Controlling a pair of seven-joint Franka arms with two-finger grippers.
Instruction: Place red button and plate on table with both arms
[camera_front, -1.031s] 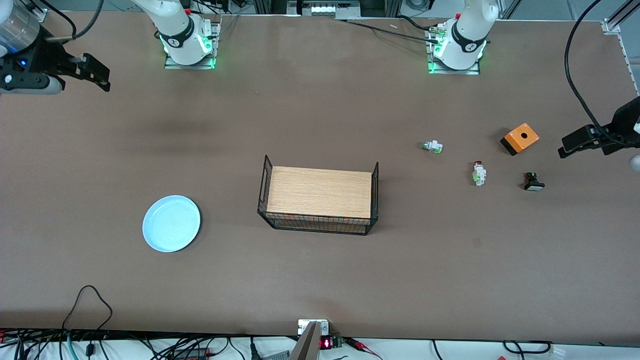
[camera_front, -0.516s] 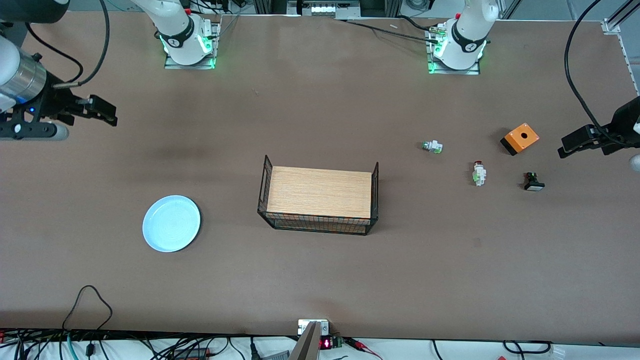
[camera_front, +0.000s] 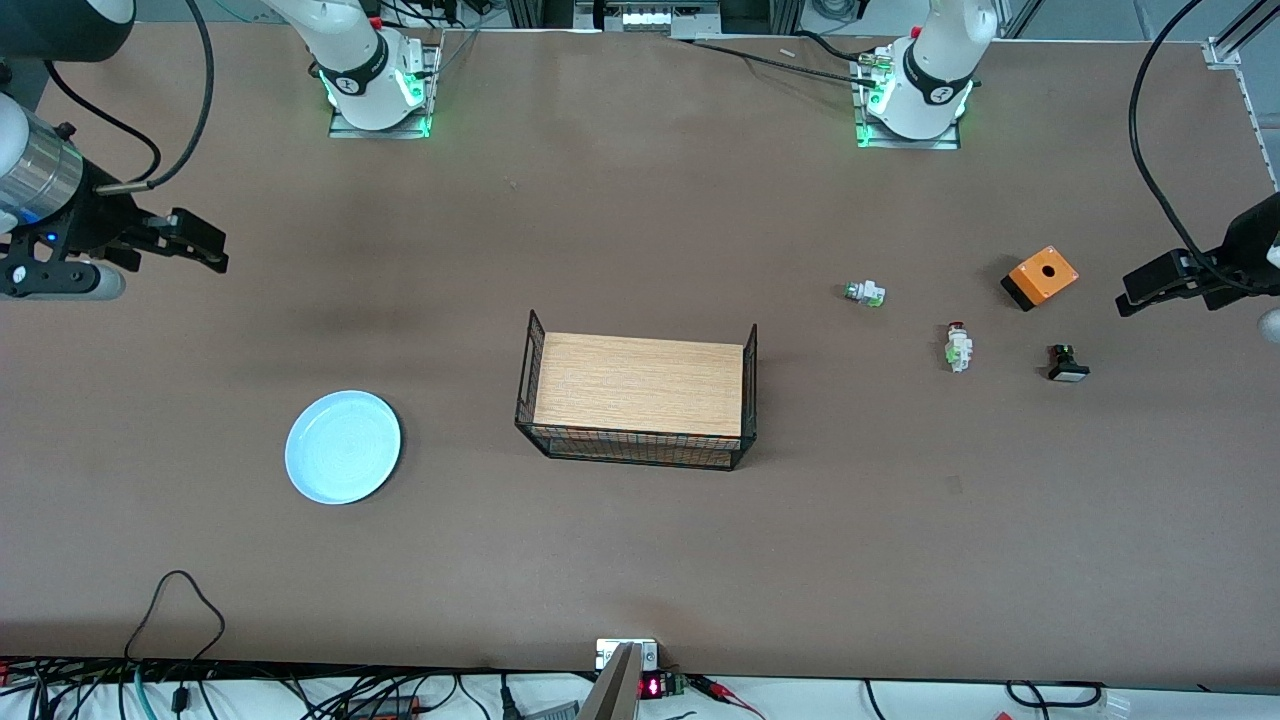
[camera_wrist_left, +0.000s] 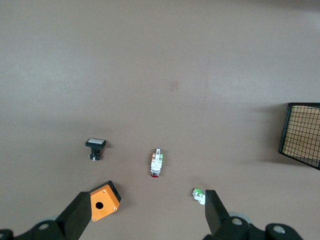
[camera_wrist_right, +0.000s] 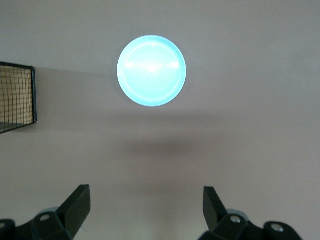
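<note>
The red button (camera_front: 958, 346) lies on the brown table (camera_front: 640, 560) toward the left arm's end, between a green-capped piece and a black piece; it also shows in the left wrist view (camera_wrist_left: 156, 163). The light-blue plate (camera_front: 343, 446) lies flat toward the right arm's end and shows in the right wrist view (camera_wrist_right: 151, 70). My left gripper (camera_front: 1140, 290) is open and empty, up in the air at the table's end beside the orange box. My right gripper (camera_front: 205, 248) is open and empty, high over bare table at the other end.
A black wire rack with a wood top (camera_front: 638, 398) stands mid-table. An orange box (camera_front: 1040, 277), a green-capped white piece (camera_front: 865, 293) and a black piece with a white cap (camera_front: 1067, 364) lie around the red button. Cables run along the front edge.
My right gripper has come down and moved toward the plate's side of the table. The left arm, the button and the plate have not moved.
</note>
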